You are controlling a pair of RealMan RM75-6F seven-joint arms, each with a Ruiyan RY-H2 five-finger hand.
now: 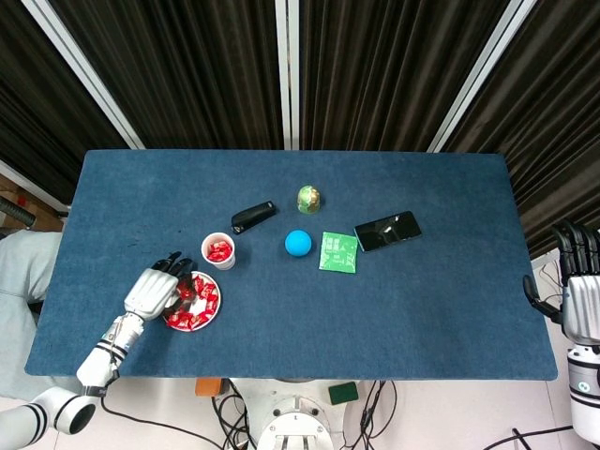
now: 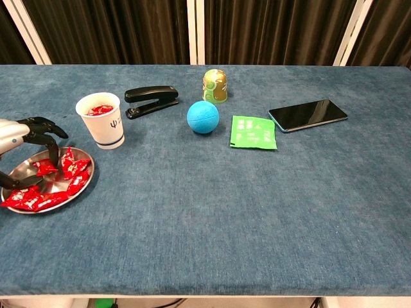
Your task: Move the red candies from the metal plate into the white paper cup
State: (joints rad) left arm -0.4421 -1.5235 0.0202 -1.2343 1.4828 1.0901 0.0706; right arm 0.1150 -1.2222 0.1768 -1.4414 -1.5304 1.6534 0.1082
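Note:
The metal plate (image 2: 88,178) (image 1: 217,308) lies near the table's front left and holds several red candies (image 2: 72,165) (image 1: 200,302). Just behind it stands the white paper cup (image 2: 101,122) (image 1: 218,251), with red candies inside. My left hand (image 2: 27,137) (image 1: 152,290) reaches over the plate's left side with its fingers (image 2: 51,151) curved down among the candies. One candy (image 2: 45,168) lies between the fingers and the thumb, and the hand has no firm hold on it. Off the table's right edge, my right hand (image 1: 579,281) hangs with its fingers apart and nothing in it.
Behind the cup lies a black stapler (image 2: 151,101) (image 1: 253,217). A blue ball (image 2: 203,117) (image 1: 298,243), a small green-gold jar (image 2: 214,86) (image 1: 309,198), a green packet (image 2: 253,131) (image 1: 338,252) and a black phone (image 2: 308,114) (image 1: 387,231) sit mid-table.

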